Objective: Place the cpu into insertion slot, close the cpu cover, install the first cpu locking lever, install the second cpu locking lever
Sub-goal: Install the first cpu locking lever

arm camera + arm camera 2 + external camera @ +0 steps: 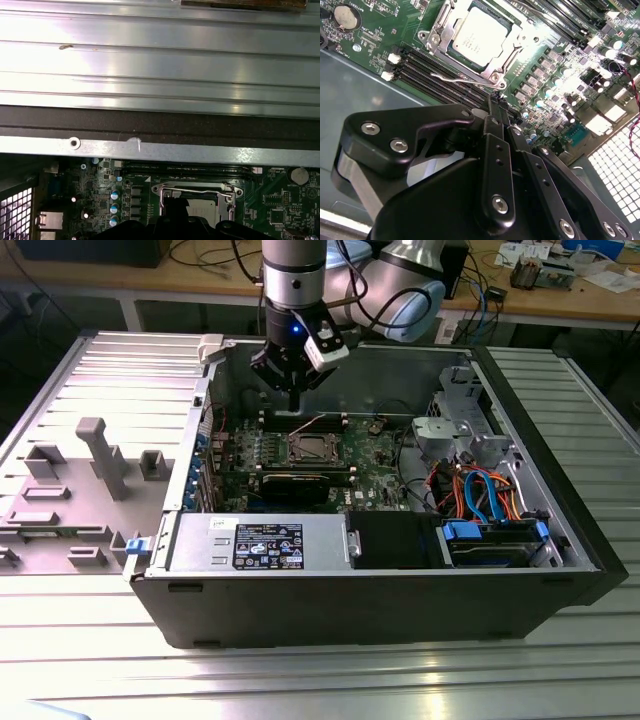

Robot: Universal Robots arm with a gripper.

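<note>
Exterior view: the gripper (pixel 294 392) hangs above the socket (pixel 312 449), fingers pressed together, holding nothing. Second wrist view: the chip (pixel 480 36) sits in the socket under the cover (pixel 501 65), just beyond the fingertips (pixel 494 102)

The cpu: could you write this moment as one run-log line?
cpu: seated in slot | cover: down over cpu | gripper: shut, empty, above socket edge | lever: beside socket
</note>
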